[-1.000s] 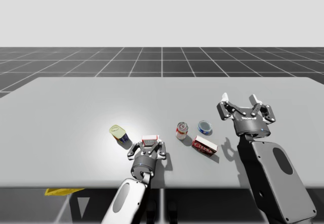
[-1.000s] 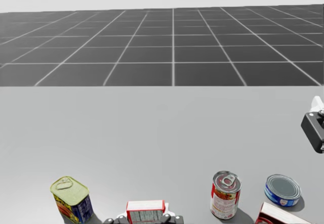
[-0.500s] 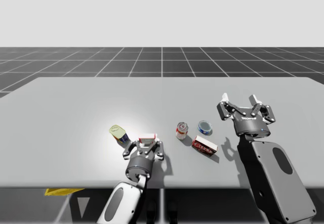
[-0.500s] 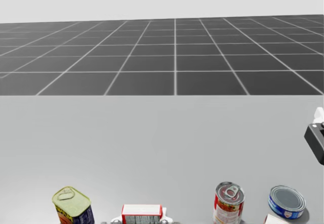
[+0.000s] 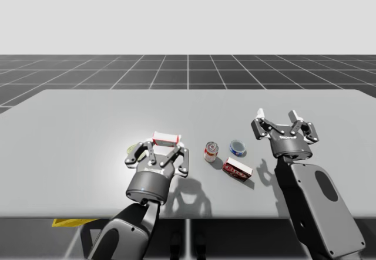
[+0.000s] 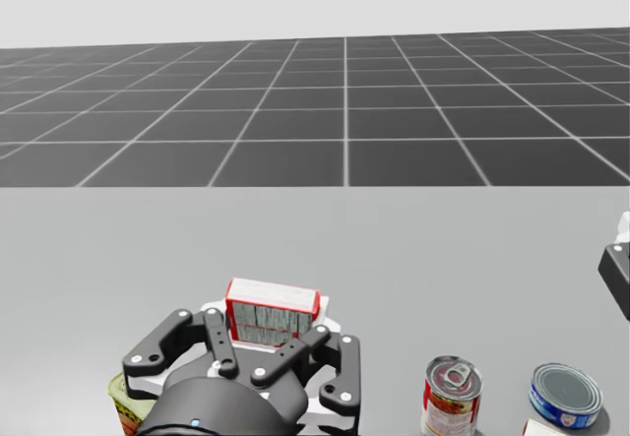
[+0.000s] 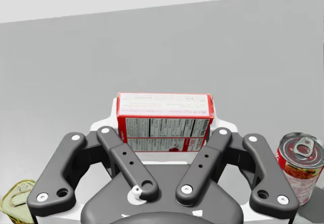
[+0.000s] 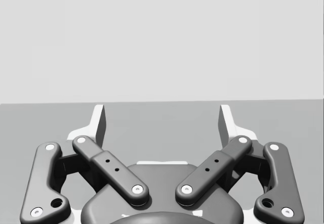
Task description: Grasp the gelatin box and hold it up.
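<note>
Gelatin box [image 5: 166,137]: a red and white box, sitting upright between the fingers of my left gripper [image 5: 164,146] and being held clear of the table [image 5: 88,113]. In the left wrist view its printed face [image 7: 164,114] is facing the camera.
Left gripper: its two fingers are pressing on the box from both sides, wide around it [image 7: 164,133]; in the head view it is sitting low and left of centre [image 6: 273,323].
Right gripper [image 5: 279,119]: hovering over the table at 2 o'clock from the flat blue can, fingers standing wide apart with nothing between them [image 8: 162,123].
Yellow-topped rectangular can [image 5: 134,150]: peeking out at 9 o'clock of the left gripper, partly hidden behind it.
Red and white round can [image 5: 211,151]: standing upright on the table at 4 o'clock from the held box.
Flat blue can [image 5: 238,148]: lying just beside the round can, at 3 o'clock from it.
Red flat box [image 5: 237,169]: resting on the table at 4 o'clock from the round can, near both cans.
</note>
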Robot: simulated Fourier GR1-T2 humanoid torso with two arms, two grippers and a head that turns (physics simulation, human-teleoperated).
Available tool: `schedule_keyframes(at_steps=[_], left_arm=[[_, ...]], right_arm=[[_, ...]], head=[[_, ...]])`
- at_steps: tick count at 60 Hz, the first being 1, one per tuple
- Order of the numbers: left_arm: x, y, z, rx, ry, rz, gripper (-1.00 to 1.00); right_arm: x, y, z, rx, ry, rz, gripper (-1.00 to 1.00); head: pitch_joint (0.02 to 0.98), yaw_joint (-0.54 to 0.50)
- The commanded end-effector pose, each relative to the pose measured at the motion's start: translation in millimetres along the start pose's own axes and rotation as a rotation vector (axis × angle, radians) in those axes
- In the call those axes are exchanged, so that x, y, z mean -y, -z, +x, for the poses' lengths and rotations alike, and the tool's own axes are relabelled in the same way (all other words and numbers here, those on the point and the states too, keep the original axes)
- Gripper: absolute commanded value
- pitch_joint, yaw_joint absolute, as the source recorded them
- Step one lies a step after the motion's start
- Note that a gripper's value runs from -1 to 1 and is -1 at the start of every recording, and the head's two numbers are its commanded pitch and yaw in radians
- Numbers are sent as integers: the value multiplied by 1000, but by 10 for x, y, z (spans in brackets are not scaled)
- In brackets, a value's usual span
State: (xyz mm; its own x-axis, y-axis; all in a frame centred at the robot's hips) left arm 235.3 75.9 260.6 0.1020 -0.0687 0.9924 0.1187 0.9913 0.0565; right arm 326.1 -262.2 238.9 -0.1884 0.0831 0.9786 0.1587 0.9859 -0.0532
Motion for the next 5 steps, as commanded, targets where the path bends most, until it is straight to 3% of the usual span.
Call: schedule_keyframes(at_steps=[1,5], left_arm=[[64,-44,430,97,86,-133,1000],[16,-62,598,139,102,-125,1000]], right_arm=[[-5,9,-27,-9,-10,-1,-1000],[-8,15,-39,-11,-9,-1,-1000]], head=[[477,68],[475,68]])
